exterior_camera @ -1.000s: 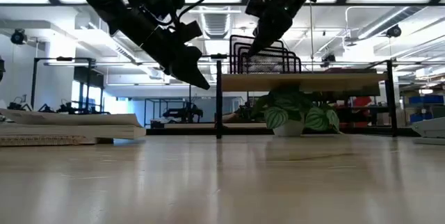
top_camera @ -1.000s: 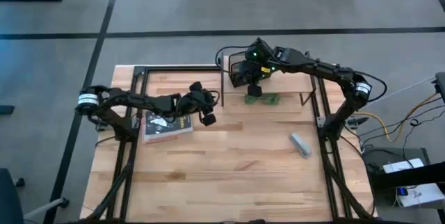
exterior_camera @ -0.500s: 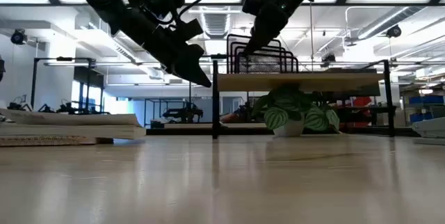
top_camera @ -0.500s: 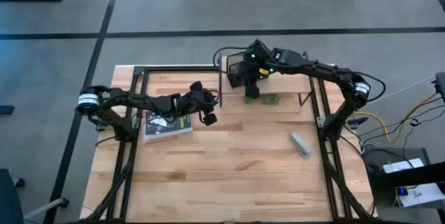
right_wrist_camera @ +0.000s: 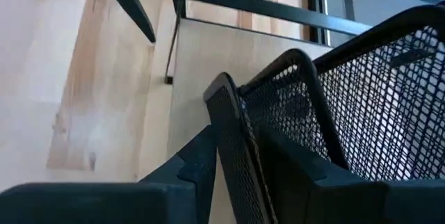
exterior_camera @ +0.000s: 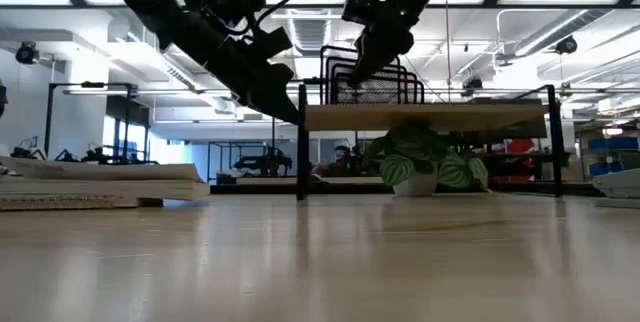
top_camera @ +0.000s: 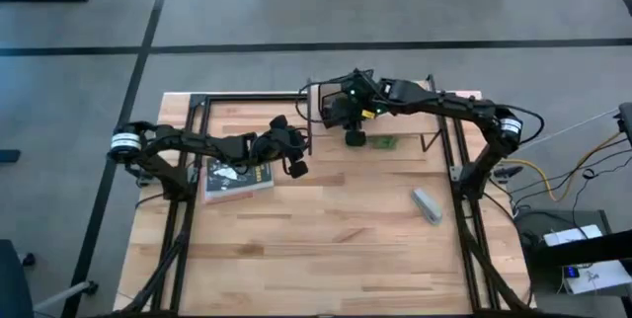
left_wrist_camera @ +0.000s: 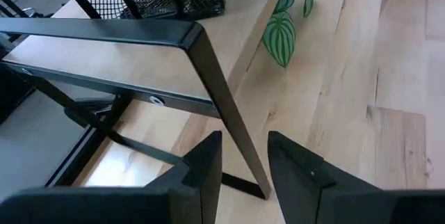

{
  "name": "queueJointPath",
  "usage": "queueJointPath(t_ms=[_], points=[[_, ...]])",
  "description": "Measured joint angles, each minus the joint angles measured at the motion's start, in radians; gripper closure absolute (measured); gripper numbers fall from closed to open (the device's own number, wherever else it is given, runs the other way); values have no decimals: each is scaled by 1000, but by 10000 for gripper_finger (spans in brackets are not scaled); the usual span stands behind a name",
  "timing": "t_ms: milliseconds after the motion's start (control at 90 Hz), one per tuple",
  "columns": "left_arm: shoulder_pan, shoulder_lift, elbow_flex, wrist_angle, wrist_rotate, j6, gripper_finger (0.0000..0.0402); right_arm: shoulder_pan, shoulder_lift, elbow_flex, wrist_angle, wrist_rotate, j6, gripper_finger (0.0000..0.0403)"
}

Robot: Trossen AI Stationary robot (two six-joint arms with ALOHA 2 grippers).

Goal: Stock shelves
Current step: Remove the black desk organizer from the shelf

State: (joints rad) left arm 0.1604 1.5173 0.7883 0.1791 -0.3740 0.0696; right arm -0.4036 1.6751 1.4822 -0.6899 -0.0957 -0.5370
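The shelves, one small light wood board (top_camera: 415, 111) on thin black legs (exterior_camera: 300, 142), stand at the table's far middle. A black wire mesh rack (top_camera: 331, 109) stands on the board's left end. My right gripper (top_camera: 353, 132) is above the board and is shut on the rack (right_wrist_camera: 361, 99). My left gripper (top_camera: 293, 160) hangs open above the table just left of the shelf. In the left wrist view the shelf's near left leg (left_wrist_camera: 233, 133) shows in the gap between its fingers, beyond their tips. A small potted plant (exterior_camera: 425, 167) stands under the board. My right gripper pinches the rounded top rim of one upright mesh panel of the rack (right_wrist_camera: 233, 123) between its two fingers. The fingers (exterior_camera: 365, 57) come slanting down from above and from the table's right. The rack stays upright with its base on the shelf board.
A book (top_camera: 237, 178) lies flat on the table's left part, under my left arm. A small grey object (top_camera: 427, 204) lies on the table's right part. The plant's leaves (top_camera: 383, 143) stick out past the board's near edge. Black frame rails run along the table's sides.
My right gripper has gone toward the table's left edge, still shut on the rack. The rack has moved left with it, and the whole shelf has slid left along the table, closer to my left gripper.
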Motion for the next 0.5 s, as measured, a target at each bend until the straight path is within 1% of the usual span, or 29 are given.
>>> queueJointPath(t_ms=[100,500], points=[[0,0,0,0,0,0,303,2,-3,0,-1,3,0,309],[0,0,0,0,0,0,303,7,-55,-2,-15,11,28,271]])
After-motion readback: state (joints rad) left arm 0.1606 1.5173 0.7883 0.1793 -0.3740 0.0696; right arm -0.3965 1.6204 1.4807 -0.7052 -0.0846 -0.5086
